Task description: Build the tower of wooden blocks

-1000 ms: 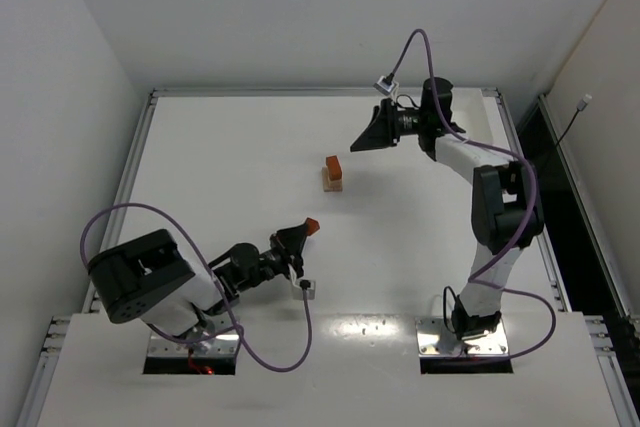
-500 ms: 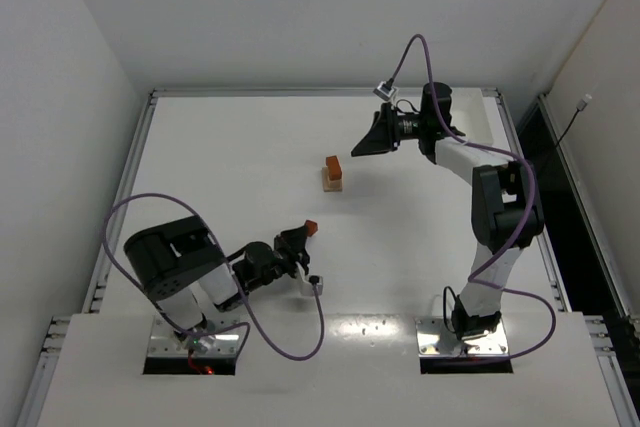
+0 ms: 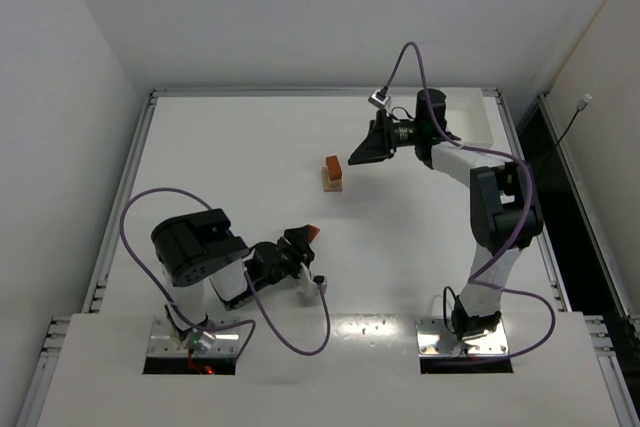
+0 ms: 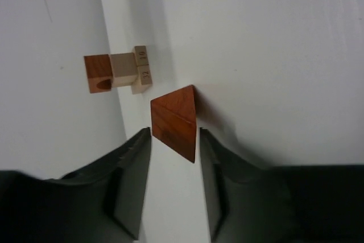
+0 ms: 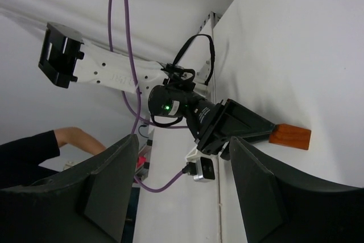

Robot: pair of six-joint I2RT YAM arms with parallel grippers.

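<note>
The wood block tower (image 3: 332, 173) is seen standing upright near the middle of the table (image 3: 220, 147). A reddish-orange block is set on a pale cube, and in the left wrist view this cube is borne by a pale base piece. The right gripper (image 3: 356, 155) is held just beside the tower on its far right, with its fingers spread wide and nothing between them.

A reddish wedge block (image 4: 173, 122) is found well apart from the tower, nearer the front edge, flanked closely by the fingers of the left gripper (image 3: 300, 240). Whether it is pinched or merely bracketed cannot be told, as the contact lines are lost in shadow. A purple cable (image 3: 135, 222) is looped beside the left arm. A person's forearm (image 5: 74, 137) in a dark sleeve is caught at the edge of the right wrist view.

Compared with a second ago, the left arm has been folded back toward its base, its elbow brought rightward, and its gripper lowered toward the table. The right gripper has been shifted a little toward the tower, which is unmoved.
</note>
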